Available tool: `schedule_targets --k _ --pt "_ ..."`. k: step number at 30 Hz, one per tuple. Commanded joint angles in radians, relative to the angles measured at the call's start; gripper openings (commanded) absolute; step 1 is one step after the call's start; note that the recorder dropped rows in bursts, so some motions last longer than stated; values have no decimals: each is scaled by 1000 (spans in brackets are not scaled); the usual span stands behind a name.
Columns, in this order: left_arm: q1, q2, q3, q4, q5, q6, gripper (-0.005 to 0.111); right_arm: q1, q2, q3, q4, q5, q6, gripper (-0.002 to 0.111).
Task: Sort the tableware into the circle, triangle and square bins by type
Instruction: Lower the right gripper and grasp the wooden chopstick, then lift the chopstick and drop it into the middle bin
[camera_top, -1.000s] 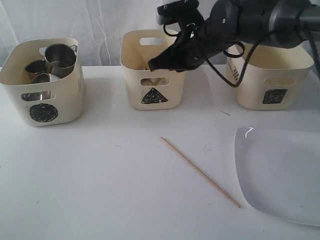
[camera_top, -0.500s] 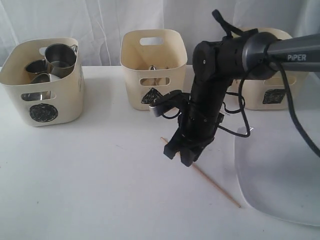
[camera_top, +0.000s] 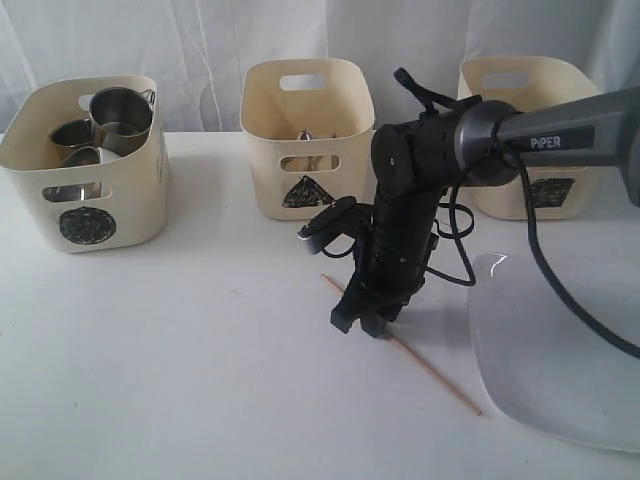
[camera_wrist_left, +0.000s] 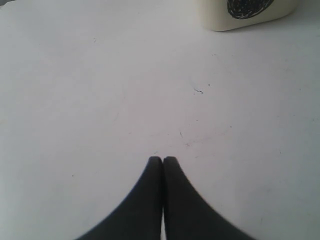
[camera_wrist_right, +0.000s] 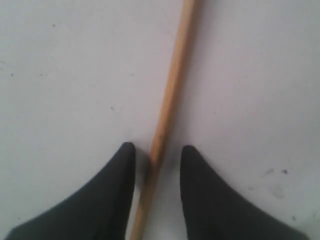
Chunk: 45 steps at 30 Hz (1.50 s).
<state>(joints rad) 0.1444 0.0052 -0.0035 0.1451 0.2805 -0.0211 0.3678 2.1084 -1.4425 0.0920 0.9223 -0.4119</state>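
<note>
- Exterior view: the cream plastic tub marked with a black scribbled circle (camera_top: 135, 205), at the left, holds steel mugs (camera_top: 121, 116) and other steel round ware, so that group looks sorted.
- The matching tub marked with a triangle (camera_top: 268, 165), in the middle, shows a steel tip above its rim and something pale through its handle slot. What lies in the tub marked with a square (camera_top: 500, 198), at the right, is hidden.
- Two pieces lie on the white table (camera_top: 170, 370): a single wooden chopstick (camera_top: 440, 380) and the large white squarish plate (camera_top: 570, 350). By my judgement these are what is left to sort.
- The chopstick lies flat. Its long axis runs on a diagonal from a far end near the table's middle to a near end just beside the plate's edge. I cannot tell which end is the thin one.
- The black right gripper (camera_top: 360, 322) is low over the far half of the chopstick.
- Left wrist view: the left gripper (camera_wrist_left: 162, 160) is clenched, fingertips pressed together on nothing, above bare table. A corner of a tub with a black mark (camera_wrist_left: 215, 20) shows beyond it.
- Right wrist view: the right gripper (camera_wrist_right: 156, 147) has its jaws parted and astride the chopstick (camera_wrist_right: 172, 90), grasping nothing yet. The stick runs away between the fingers, closer to one, slightly askew to them.
</note>
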Motion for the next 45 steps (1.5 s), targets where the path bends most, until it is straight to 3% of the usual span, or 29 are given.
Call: schedule_targets --k 1,7,14,23,39,45 --pt "-5 -5 3 -3 0 -1 0 1 23 3 -3 -12 -12 29" --pt "-5 -5 3 -3 0 -1 0 1 30 3 9 -12 -12 0" --pt "-5 -5 3 -3 0 -1 0 1 16 -36 95 30 -12 0" --pt "-5 -5 3 -3 0 -1 0 1 -127 -268 267 10 -12 0" --pt "-5 -5 3 -3 0 -1 0 -42 -162 -335 357 -756 -6 0" --pt "-5 -5 3 -3 0 -1 0 -42 -107 -323 361 -940 0 0"
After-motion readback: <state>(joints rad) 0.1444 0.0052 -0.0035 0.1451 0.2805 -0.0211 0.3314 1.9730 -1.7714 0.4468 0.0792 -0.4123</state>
